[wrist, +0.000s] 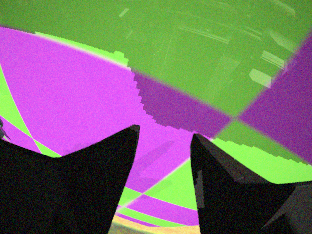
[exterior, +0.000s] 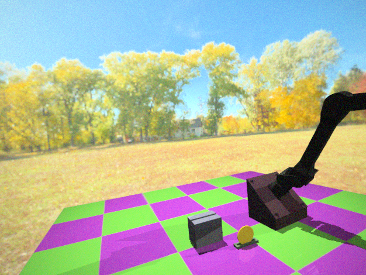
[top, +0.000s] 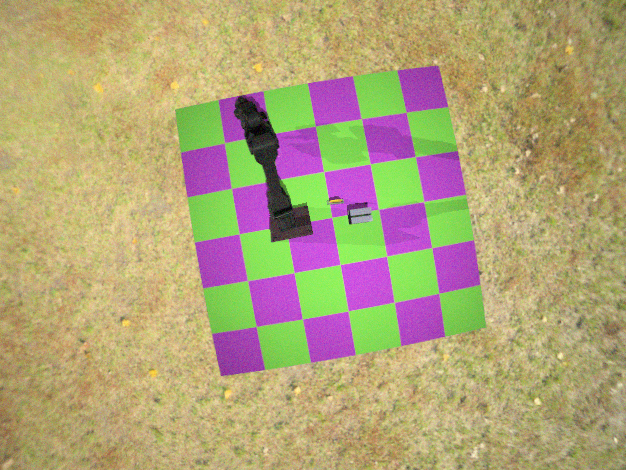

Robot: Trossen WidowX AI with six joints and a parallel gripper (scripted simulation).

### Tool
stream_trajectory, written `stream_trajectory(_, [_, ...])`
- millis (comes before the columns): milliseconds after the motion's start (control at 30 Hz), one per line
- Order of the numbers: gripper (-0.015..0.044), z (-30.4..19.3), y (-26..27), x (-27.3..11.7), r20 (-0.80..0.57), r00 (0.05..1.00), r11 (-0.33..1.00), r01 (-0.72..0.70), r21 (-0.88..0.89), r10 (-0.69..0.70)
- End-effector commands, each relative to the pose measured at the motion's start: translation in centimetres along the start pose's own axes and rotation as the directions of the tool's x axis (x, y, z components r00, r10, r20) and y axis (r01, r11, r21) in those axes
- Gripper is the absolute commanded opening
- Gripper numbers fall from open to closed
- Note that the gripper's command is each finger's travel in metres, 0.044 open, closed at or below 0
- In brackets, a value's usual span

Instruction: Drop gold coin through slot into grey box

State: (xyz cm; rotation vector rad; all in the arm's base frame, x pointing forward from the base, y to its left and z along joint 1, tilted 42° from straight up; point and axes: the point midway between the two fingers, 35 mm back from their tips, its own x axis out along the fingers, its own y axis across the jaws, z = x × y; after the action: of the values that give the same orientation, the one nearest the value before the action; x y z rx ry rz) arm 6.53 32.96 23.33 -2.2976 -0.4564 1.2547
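The gold coin (top: pixel 335 200) (exterior: pixel 245 234) stands on its edge in the dark-green holder (exterior: pixel 247 244) on the checkered table. The closed grey box (top: pixel 360 215) (exterior: pixel 206 231) stands beside it, with a narrow dark slot across its lid. My gripper (wrist: pixel 165 135) is partly open, with nothing between its fingertips in the wrist view. In the top view the arm reaches away toward the table's top left edge, far from the coin and the box. The gripper is out of frame in the exterior view. The wrist view shows neither coin nor box.
The arm's base (top: pixel 304 225) (exterior: pixel 276 207) stands close beside the coin holder. The arm (top: pixel 275 187) (exterior: pixel 320 138) rises from it. The checkered table (top: pixel 323 288) (exterior: pixel 130 219) ends in open edges, with grass around it.
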Motion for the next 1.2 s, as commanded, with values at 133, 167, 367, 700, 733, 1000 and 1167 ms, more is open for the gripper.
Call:
stream_trajectory(133, [0.0161,-6.7,6.0,4.9,0.017,0.972,0.86,-0.214,0.464,0.234])
stream_trajectory(167, [0.0161,-7.4,7.1,5.5,0.032,0.963,0.822,-0.245,0.514,0.266])
stream_trajectory(367, [0.0161,-11.2,13.8,8.0,0.158,0.894,0.506,-0.374,0.777,0.418])
stream_trajectory(700, [0.0161,-14.5,23.9,7.8,0.414,0.797,-0.211,-0.357,0.91,0.44])
stream_trajectory(733, [0.0161,-14.7,24.8,7.6,0.437,0.792,-0.284,-0.341,0.896,0.427])
stream_trajectory(1000, [0.0161,-15.5,31.6,5.6,0.562,0.786,-0.788,-0.166,0.593,0.257])
stream_trajectory(1167, [0.0161,-15.7,35.0,3.8,0.558,0.823,-0.964,-0.053,0.26,0.105])
